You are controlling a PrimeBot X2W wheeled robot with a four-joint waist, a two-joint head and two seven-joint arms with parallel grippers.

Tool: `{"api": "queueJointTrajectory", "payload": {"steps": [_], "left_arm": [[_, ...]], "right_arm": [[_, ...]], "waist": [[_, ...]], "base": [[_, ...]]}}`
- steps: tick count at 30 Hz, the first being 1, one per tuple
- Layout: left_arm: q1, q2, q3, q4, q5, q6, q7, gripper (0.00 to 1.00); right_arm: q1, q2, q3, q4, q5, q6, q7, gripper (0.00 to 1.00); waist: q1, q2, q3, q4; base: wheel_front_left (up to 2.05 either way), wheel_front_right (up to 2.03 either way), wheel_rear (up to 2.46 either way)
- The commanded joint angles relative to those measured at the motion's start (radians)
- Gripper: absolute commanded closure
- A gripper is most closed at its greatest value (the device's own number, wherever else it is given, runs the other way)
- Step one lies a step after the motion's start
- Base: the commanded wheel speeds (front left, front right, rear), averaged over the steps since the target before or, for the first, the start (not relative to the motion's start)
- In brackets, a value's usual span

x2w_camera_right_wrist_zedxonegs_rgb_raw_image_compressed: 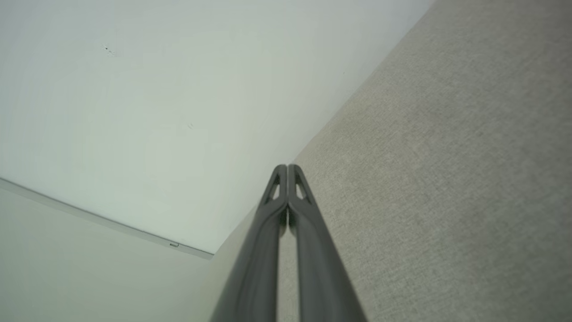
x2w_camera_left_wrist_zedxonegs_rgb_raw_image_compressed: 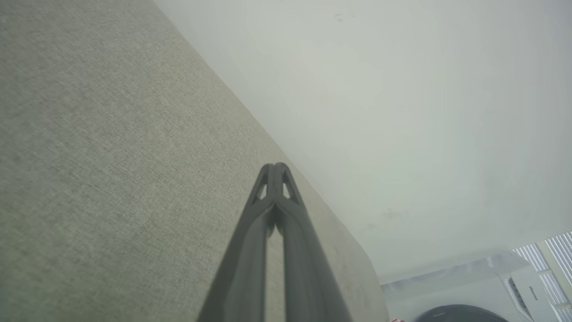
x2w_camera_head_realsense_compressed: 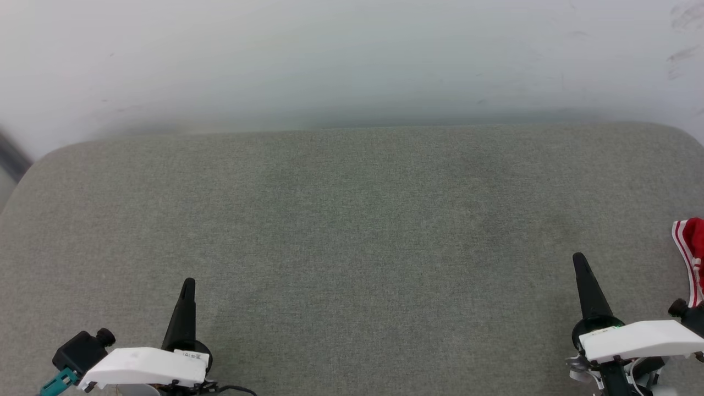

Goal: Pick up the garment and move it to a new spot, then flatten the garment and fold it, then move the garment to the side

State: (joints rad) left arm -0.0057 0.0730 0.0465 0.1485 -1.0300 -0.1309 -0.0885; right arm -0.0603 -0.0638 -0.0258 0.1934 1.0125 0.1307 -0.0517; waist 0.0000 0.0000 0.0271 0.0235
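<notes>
From the head, one garment (x2w_camera_head_realsense_compressed: 694, 247) lies at the right edge of the one grey cushion (x2w_camera_head_realsense_compressed: 352, 220), its striped strip running near-to-far (the rest cut off), beside the right gripper (x2w_camera_head_realsense_compressed: 579, 261), with the left gripper (x2w_camera_head_realsense_compressed: 188, 286) over the cushion's near left; the left wrist view, then the right, each show jaws pressed together, empty, above the cushion.

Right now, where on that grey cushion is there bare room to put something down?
Nearly the whole grey cushion is bare: the middle, bordered by the white wall behind and, at the near edge, the left jaws and right jaws, both shut. It is crowded only at the right edge, where the red-and-white garment lies beside the right jaws.
</notes>
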Motion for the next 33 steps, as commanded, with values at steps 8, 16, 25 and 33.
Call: {"api": "queueJointTrajectory", "payload": {"steps": [8, 16, 25, 33], "left_arm": [[-0.035, 0.006, 0.009, 0.009, -0.106, 0.0, 0.03, 1.0], [-0.046, 0.006, 0.012, 0.022, -0.184, 0.0, 0.052, 1.0], [-0.056, 0.005, 0.016, 0.036, -0.265, 0.0, 0.077, 1.0], [-0.068, 0.004, 0.019, 0.048, -0.331, 0.0, 0.096, 1.0]], "right_arm": [[-0.03, -0.009, -0.013, 0.001, 0.108, 0.0, 0.025, 1.0], [-0.034, -0.009, -0.02, 0.008, 0.187, 0.0, 0.043, 1.0], [-0.036, -0.008, -0.029, 0.016, 0.269, 0.0, 0.063, 1.0], [-0.039, -0.007, -0.037, 0.023, 0.336, 0.0, 0.08, 1.0]], "waist": [[0.0, 0.0, -0.003, -0.003], [0.0, 0.0, -0.005, -0.005], [0.0, 0.0, -0.008, -0.008], [0.0, 0.0, -0.011, -0.011]], "base": [[0.0, 0.0, 0.0], [0.0, 0.0, 0.0], [0.0, 0.0, 0.0], [0.0, 0.0, 0.0]]}}
